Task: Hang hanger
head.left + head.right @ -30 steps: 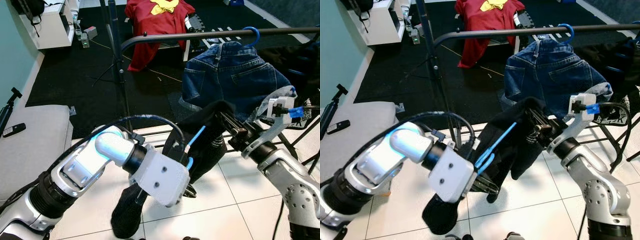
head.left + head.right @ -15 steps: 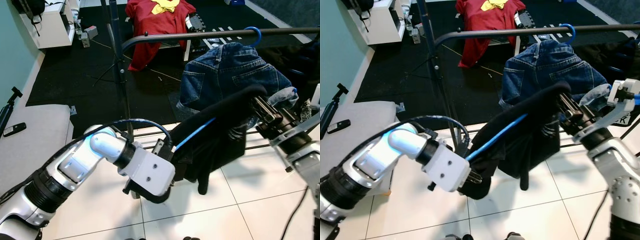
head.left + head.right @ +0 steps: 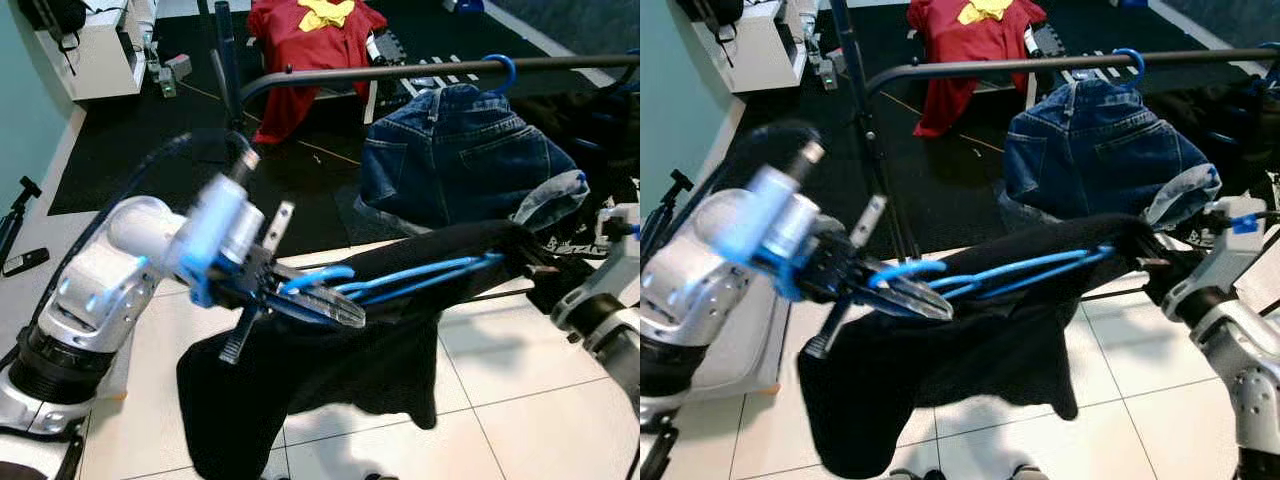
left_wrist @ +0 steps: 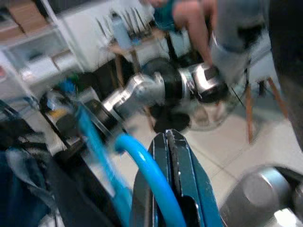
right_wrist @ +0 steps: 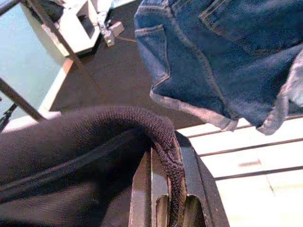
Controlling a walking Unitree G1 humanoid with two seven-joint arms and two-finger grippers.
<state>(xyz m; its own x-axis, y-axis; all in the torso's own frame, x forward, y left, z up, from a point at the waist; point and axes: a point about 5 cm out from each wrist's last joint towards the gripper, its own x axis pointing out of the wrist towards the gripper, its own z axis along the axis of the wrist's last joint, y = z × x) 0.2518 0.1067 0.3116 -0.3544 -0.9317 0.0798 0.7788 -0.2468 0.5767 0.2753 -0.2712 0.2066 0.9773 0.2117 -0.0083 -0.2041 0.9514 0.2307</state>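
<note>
The blue hanger lay nearly level between the two arms, draped with a black garment that sagged toward the white tile floor. The left gripper was at the hanger's left end; in the left wrist view its fingers were pinching the hanger near the blue hook. The right gripper met the hanger's right end, where the garment's shoulder bunched. In the right wrist view its fingers were clamped on the knitted black fabric edge running between them.

White lettering showed on the dark cloth just beyond the right gripper.

Behind and above the hanger, a dark clothes rail ran across the scene on an upright post. A pair of blue jeans hung from it on another blue hanger hook, directly above the right gripper. The rail's stretch left of the jeans was bare. Beyond the rail lay black flooring with a red garment over a chair. A light grey cushion sat on the left side by the left arm, and a white shelf unit stood in the far left corner. The tiles below and to the right of the black garment were open.
</note>
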